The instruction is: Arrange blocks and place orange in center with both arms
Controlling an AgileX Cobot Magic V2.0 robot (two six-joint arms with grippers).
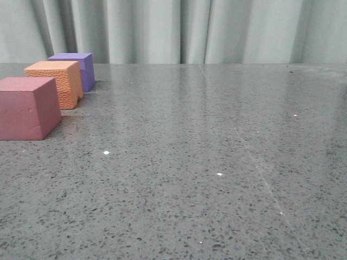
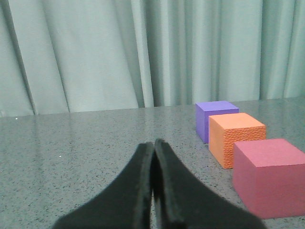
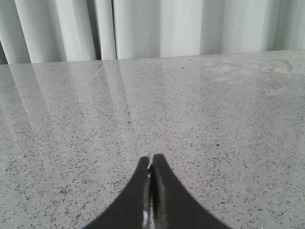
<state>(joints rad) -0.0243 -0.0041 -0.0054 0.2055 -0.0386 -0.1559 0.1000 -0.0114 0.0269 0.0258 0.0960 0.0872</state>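
Note:
Three foam cubes stand in a row at the table's left side, running front to back. The pink-red cube (image 1: pixel 27 107) is nearest, the orange pebbled cube (image 1: pixel 56 82) is in the middle, the purple cube (image 1: pixel 76 69) is farthest. They also show in the left wrist view: pink-red cube (image 2: pixel 269 175), orange cube (image 2: pixel 235 138), purple cube (image 2: pixel 212 119). My left gripper (image 2: pixel 153 143) is shut and empty, apart from the cubes. My right gripper (image 3: pixel 150 160) is shut and empty over bare table. Neither gripper shows in the front view.
The grey speckled tabletop (image 1: pixel 206 162) stretches from the cubes to the right. A pale green curtain (image 1: pixel 173 30) hangs behind the table's far edge.

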